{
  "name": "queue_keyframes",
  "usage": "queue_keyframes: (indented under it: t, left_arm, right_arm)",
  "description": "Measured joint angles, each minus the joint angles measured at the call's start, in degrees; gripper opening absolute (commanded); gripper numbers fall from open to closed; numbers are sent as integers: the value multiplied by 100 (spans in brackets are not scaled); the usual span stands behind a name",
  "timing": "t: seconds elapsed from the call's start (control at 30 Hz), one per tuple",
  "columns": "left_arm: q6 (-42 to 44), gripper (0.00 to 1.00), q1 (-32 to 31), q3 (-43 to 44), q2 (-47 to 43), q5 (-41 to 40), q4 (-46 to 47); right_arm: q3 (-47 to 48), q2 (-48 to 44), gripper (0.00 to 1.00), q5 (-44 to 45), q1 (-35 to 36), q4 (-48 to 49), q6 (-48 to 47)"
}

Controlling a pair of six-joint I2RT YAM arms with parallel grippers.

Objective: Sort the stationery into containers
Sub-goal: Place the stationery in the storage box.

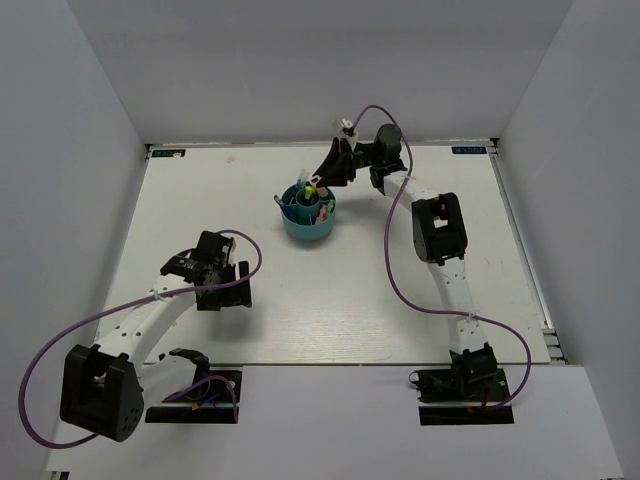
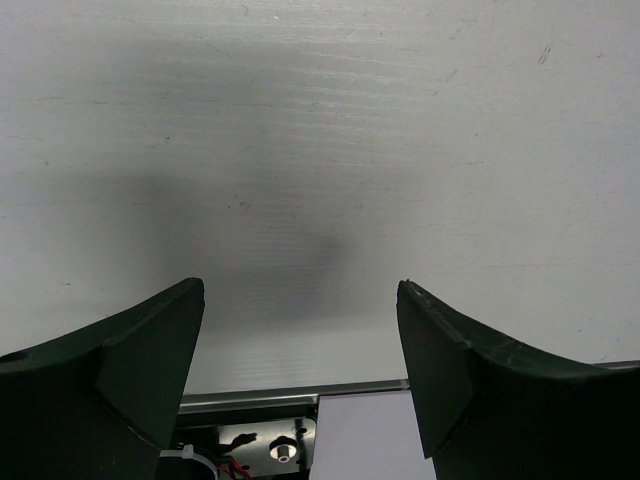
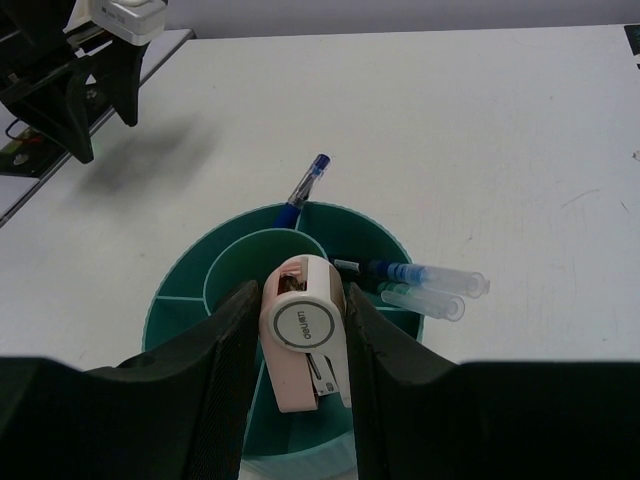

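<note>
The round teal organizer stands at the middle back of the table, with pens upright in its compartments. My right gripper hovers just above its far right rim, shut on a small pink-and-white stapler. In the right wrist view the stapler hangs over the organizer's inner compartment. A blue pen leans at the far rim, and a blue-capped pen and a mint-green marker stick out to the right. My left gripper is open and empty, low over bare table.
White walls enclose the table on three sides. The table's near edge and the left arm's base plate show between my left fingers. The left arm appears at the top left of the right wrist view.
</note>
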Motion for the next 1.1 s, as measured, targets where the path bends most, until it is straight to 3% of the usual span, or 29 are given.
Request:
queue_keyframes:
  t: [0.17, 0.3, 0.73, 1.1]
  left_arm:
    - [0, 88, 15, 0, 17, -2, -2]
    - [0, 88, 15, 0, 17, 0, 0]
    - [0, 88, 17, 0, 20, 0, -2]
    - [0, 88, 20, 2, 52, 0, -2]
  right_arm:
    - [-2, 0, 1, 92, 2, 55, 92]
    - [-9, 0, 7, 138, 2, 125, 164]
    - [-11, 11, 8, 262, -4, 129, 175]
    - [-11, 146, 23, 284, -48, 127, 170]
